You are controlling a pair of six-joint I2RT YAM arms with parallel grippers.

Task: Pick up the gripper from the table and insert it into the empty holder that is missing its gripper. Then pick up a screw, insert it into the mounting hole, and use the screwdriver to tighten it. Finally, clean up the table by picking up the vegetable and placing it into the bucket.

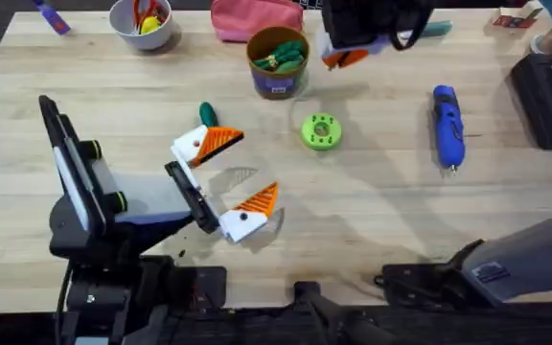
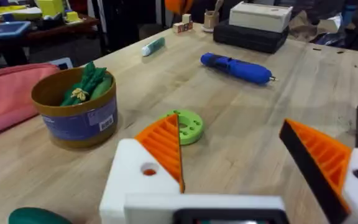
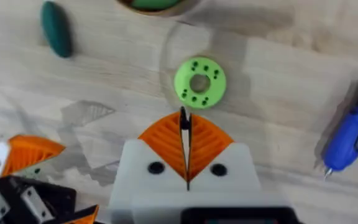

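Note:
My left gripper (image 1: 255,165) (image 2: 232,124) stands open well above the table, an orange ribbed pad on each white holder. The orange gripper (image 1: 220,142) (image 2: 163,146) sits in the holder nearer the vegetable, and its mounting hole (image 2: 148,169) shows orange inside. The dark green vegetable (image 1: 207,115) (image 3: 56,28) lies just beyond that finger. The bucket (image 1: 278,62) (image 2: 73,115) holds green toys. The blue screwdriver (image 1: 448,125) (image 2: 235,67) lies to the right. My right gripper (image 1: 345,57) (image 3: 183,124) hangs high, shut, over the green disc (image 3: 199,83); a thin dark sliver shows at its tips.
A white bowl (image 1: 142,19) and a pink pouch (image 1: 252,19) stand at the back. A teal marker (image 2: 153,46) lies far back. A black box (image 1: 549,96) sits at the right edge. Bare wood lies between the disc (image 1: 321,131) and the screwdriver.

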